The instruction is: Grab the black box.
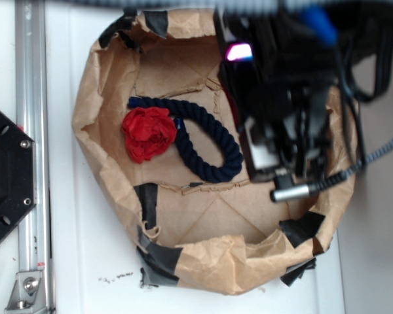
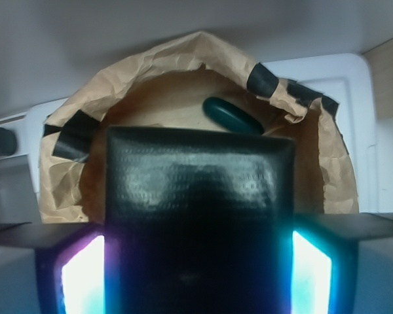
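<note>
The black box [image 2: 200, 190] fills the middle of the wrist view, glossy with rounded top corners. My gripper [image 2: 196, 265] is shut on it, and a glowing finger pad [image 2: 84, 275] presses each side of it. In the exterior view the gripper [image 1: 281, 140] hangs over the right side of the brown paper bin [image 1: 98, 131], where the blurred arm hides the box. Whether the box rests on the bin floor or is raised I cannot tell.
A dark teal oblong object [image 2: 230, 116] lies just beyond the box near the bin's far wall. A red cloth flower [image 1: 149, 133] and a navy rope loop [image 1: 203, 140] lie on the bin's left half. A metal rail [image 1: 31, 150] runs along the left.
</note>
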Available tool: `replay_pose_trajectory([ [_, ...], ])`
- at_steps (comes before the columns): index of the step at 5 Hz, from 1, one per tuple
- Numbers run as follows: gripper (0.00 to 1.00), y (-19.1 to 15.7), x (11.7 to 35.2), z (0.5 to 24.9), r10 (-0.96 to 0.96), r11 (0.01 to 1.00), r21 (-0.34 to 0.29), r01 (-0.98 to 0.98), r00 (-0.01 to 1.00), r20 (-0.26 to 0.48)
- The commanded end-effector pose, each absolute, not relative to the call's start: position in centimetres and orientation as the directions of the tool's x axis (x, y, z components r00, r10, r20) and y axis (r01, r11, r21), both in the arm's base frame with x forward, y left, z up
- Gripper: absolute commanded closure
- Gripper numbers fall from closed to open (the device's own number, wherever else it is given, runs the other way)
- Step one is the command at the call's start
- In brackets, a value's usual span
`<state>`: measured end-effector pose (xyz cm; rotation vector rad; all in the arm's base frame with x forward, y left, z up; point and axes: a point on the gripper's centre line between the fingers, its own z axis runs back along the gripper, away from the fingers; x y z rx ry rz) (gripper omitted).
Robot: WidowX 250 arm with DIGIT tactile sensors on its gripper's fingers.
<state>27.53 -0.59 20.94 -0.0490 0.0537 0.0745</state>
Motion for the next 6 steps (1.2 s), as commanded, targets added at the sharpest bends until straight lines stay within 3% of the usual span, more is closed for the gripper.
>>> replay_pose_trajectory([
  [1,1.0,-0.3,24.4,21.5,0.064,0.998,0.003,-0.065,0.992,0.104],
  [2,1.0,0.9,23.1,21.7,0.091,0.996,-0.023,-0.089,0.989,0.114],
  [4,1.0,1.6,24.7,22.0,0.146,0.989,-0.01,-0.146,0.986,0.083],
  [6,1.0,0.6,25.9,21.7,0.158,0.986,0.03,-0.162,0.981,0.112],
])
